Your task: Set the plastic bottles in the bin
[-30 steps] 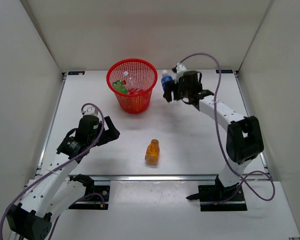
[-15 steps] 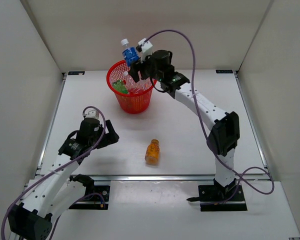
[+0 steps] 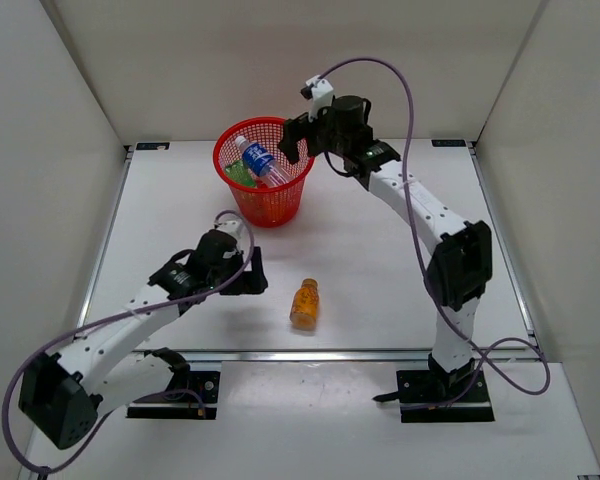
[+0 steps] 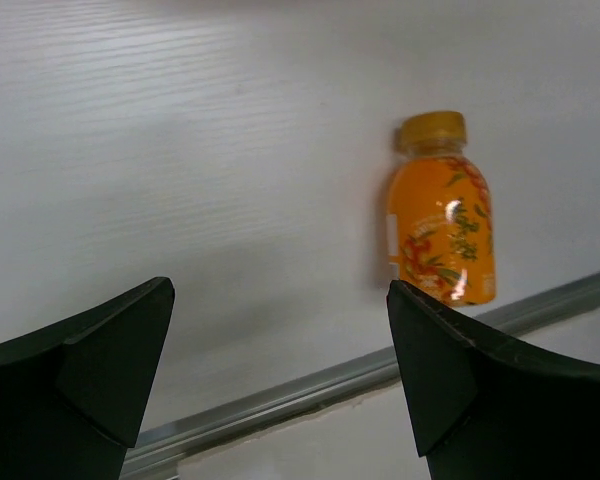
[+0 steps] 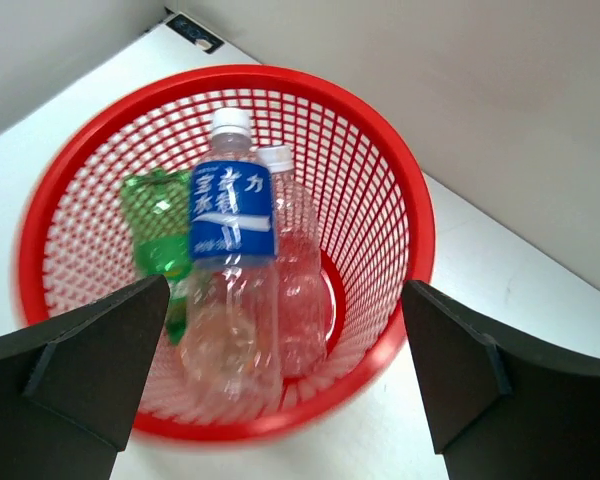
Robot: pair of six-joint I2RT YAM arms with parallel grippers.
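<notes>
Blue-labelled bottle (image 5: 230, 250) inside red mesh bin (image 3: 270, 205), leaning on green bottle (image 5: 155, 225). Right gripper (image 3: 296, 140) over bin's far-right rim, jaws wide, empty. Orange bottle (image 3: 304, 303) on its side on worktop (image 3: 380, 260), near edge. Left gripper (image 4: 280, 380) fully open, empty, just left of it. Risk: finger clips round body, bottle rolls off line.

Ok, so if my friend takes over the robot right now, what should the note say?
Left tool: open, empty, close to the orange bottle lying on the table, not touching it.
Right tool: open, empty, above the red basket.
Done: blue-label bottle, green bottle and clear bottle are in the basket.
Left: pick up the orange bottle and put it in the basket.
</notes>
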